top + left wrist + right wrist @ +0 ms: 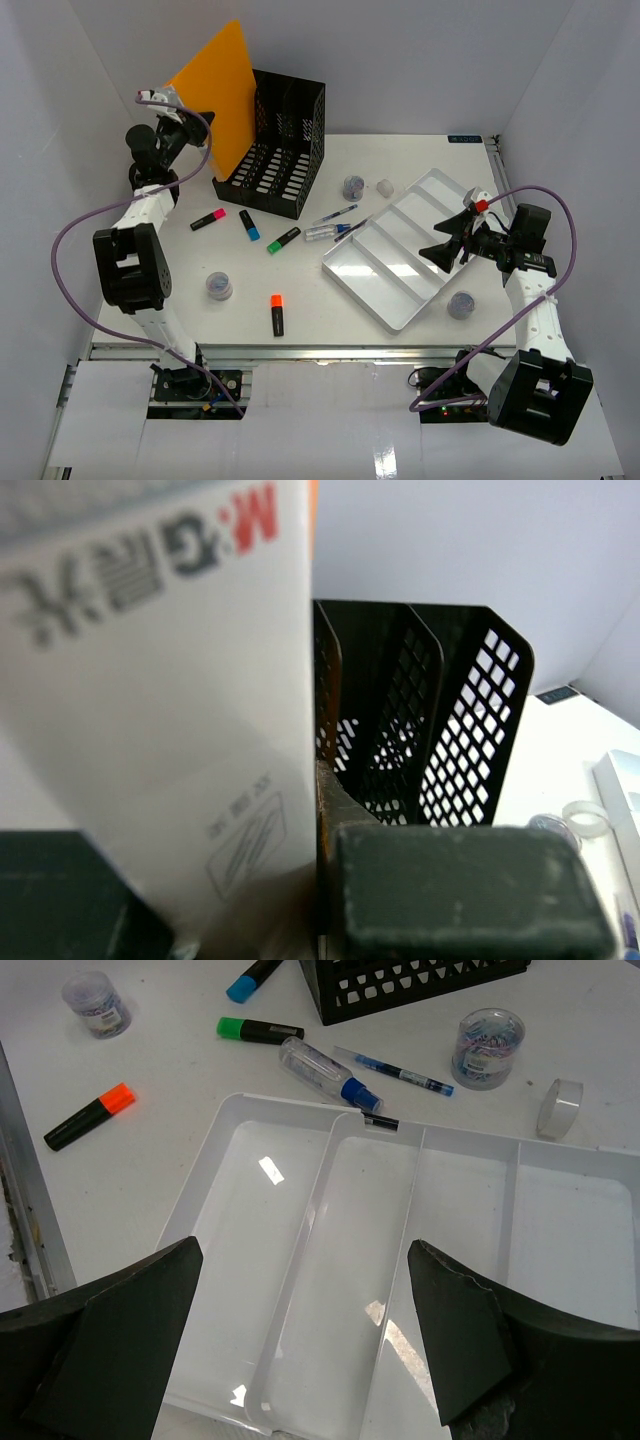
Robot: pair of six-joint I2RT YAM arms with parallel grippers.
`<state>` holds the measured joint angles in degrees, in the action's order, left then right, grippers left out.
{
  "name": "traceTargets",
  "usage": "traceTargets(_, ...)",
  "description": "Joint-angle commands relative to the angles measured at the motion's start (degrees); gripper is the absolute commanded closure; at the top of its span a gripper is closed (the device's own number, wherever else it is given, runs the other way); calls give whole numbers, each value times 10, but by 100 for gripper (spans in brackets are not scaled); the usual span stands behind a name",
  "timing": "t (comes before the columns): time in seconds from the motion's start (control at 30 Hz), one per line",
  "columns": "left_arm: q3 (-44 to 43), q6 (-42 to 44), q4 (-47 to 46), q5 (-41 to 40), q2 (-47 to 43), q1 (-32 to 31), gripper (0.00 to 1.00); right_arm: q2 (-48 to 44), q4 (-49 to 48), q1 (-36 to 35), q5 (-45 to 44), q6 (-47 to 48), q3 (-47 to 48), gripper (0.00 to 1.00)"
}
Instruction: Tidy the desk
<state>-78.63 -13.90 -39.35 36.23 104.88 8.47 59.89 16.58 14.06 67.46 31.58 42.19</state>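
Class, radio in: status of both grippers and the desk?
Left gripper shut on orange folder, beside black rack. Right gripper open above tray. Desk cluttered: markers, pens.

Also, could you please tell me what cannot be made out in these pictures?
Left wrist view: the orange folder fills the left half, hiding the desk behind it.
Top view: what the jar holds is too small.
Right wrist view: the right gripper and the bottom edge cut off the near corners of the white tray.
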Motion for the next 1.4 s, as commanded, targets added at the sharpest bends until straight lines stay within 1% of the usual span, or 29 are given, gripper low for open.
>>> traceTargets(0.0,8,-16,-100,24,10,-1,100,8,-1,-3,4,5,6,10)
traceTargets(0.3,54,16,-145,15,23,-1,100,15,0,-4,4,5,5,10)
traceTargets(0.4,52,20,-147,13,30,-1,100,16,0,-3,5,5,4,10)
traceTargets(0.57,35,-8,-171,12,40,-1,100,20,0,-3,4,5,4,10)
traceTargets(0.7,18,-16,-172,12,54,-1,100,22,0,-4,3,5,4,10)
traceTargets(0.97,34,-2,-176,17,75,-1,100,24,1,-4,4,6,4,10)
traceTargets(1.0,37,-2,-175,18,76,-1,99,24,1,-4,4,6,4,10)
traceTargets(1.07,47,-2,-176,19,73,-1,93,25,1,-4,4,6,4,10)
traceTargets(1.1,54,-3,-178,20,69,-1,85,25,2,-4,4,7,5,10)
traceTargets(1.2,77,-4,-173,19,49,-1,48,24,3,-3,5,7,6,10)
traceTargets(1.23,88,-2,-169,19,42,-1,41,23,4,-3,5,8,6,10)
traceTargets(1.3,104,6,-156,18,27,-1,30,23,5,-3,6,9,6,10)
traceTargets(1.37,121,14,-139,14,6,-1,28,22,5,-4,9,9,7,10)
